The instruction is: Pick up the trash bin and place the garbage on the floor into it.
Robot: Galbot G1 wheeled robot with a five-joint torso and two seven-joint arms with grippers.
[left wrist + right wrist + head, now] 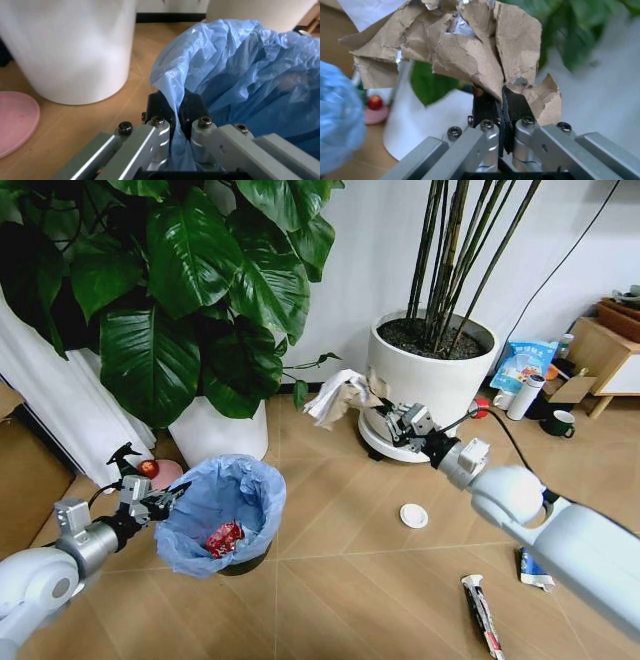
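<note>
My left gripper (176, 108) pinches the trash bin (222, 515) bag rim; my right gripper (501, 107) clamps crumpled paper (470, 48) above the floor (340, 510), right of the bin.

The head view looks forward and down from above over the floor (340, 510), both arms and the trash bin (222, 515), while the left wrist view sits close against that bin's blue bag (240, 75) and the right wrist view faces crumpled paper (470, 48) at close range.
</note>
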